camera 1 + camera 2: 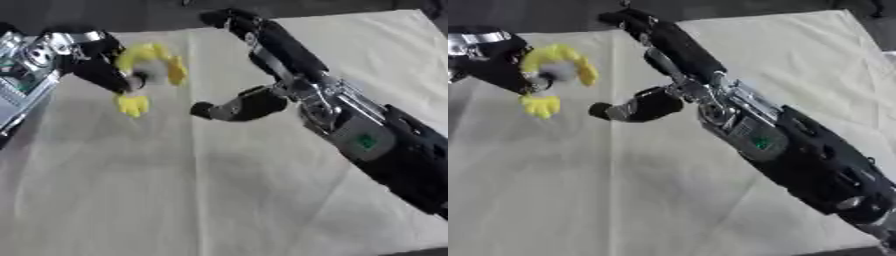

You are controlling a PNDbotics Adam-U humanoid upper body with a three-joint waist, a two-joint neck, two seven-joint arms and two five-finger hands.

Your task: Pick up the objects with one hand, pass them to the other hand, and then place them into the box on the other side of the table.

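The left hand [96,62] is blurred and partly cut off at the edge, hiding part of the yellow object [149,65].

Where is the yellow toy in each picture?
Left eye view: the yellow toy is at the upper left, held in the left hand.
Right eye view: it sits nearer the left edge, upper left.
Shared landmark: the right hand, open, is just to its right in both.

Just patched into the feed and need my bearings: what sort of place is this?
Probably a lab or test bench, not a home: a table under a plain cream cloth, a dark backdrop behind, and only the left hand gripping a yellow object beside the open right hand.
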